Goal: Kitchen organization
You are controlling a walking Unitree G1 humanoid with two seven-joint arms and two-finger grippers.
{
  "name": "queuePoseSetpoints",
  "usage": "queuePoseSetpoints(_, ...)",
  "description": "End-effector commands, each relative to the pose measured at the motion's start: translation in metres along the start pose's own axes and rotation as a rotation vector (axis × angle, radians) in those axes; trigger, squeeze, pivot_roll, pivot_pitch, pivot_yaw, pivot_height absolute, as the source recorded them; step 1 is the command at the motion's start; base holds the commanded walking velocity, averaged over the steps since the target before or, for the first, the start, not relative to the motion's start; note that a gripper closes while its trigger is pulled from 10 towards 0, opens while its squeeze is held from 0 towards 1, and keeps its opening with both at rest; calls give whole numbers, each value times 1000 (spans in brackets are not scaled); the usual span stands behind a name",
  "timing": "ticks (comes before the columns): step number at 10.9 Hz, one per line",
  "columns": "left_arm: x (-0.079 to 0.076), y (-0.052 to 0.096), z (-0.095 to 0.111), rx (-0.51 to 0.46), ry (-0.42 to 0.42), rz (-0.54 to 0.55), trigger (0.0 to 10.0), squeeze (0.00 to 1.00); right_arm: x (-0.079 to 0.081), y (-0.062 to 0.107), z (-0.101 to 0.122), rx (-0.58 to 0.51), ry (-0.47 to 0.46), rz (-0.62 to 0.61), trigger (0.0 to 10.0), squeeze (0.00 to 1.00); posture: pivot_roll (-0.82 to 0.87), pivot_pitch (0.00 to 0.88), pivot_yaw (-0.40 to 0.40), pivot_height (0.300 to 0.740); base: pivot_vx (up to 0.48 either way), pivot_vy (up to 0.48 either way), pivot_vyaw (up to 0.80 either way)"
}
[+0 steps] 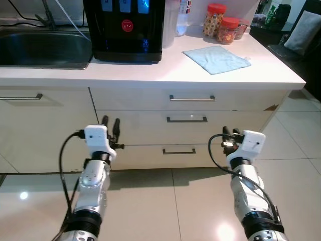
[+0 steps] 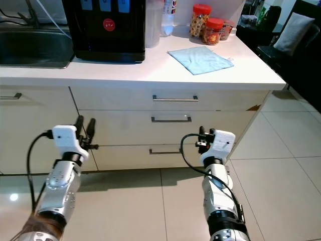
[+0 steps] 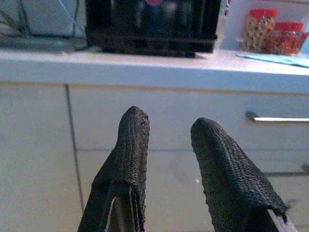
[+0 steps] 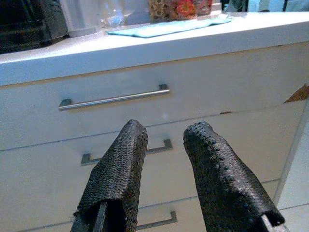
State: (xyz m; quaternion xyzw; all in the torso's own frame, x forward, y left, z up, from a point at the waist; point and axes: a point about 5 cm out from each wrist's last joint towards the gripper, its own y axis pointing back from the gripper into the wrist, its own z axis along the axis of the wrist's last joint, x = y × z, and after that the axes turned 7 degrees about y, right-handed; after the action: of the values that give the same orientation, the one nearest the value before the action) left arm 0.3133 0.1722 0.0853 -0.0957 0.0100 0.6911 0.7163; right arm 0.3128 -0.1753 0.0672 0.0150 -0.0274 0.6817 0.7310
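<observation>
Both arms hang low in the frame, left gripper (image 1: 111, 122) and right gripper (image 4: 164, 145) with fingers apart and empty, held short of the closed drawers (image 1: 186, 119) at centre, while the blue cloth (image 1: 216, 58) waits on the counter (image 1: 150, 73) upper right, presumably next to tidy

Sink (image 1: 45, 50) cut off at the left edge; dispenser (image 1: 125, 27) top cropped; jar (image 1: 214, 19) labels unreadable.

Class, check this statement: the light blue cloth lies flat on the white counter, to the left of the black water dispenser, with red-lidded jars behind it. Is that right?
Not quite. The cloth lies to the right of the water dispenser, not the left, as the left eye view shows. The rest holds: it is flat on the counter, with the red-lidded jars behind it.
</observation>
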Motion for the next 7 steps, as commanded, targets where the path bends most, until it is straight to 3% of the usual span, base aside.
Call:
queuePoseSetpoints(1, -1, 2, -4, 29, 14, 5, 10000, 0, 0, 0, 1, 3, -13, 5, 10000, 0, 167, 0, -41, 740, 0, 326, 0)
queuePoseSetpoints(7, -1, 0, -3, 47, 27, 18, 10000, 0, 4, 2, 0, 24, -24, 16, 10000, 0, 165, 15, -47, 740, 0, 466, 0)
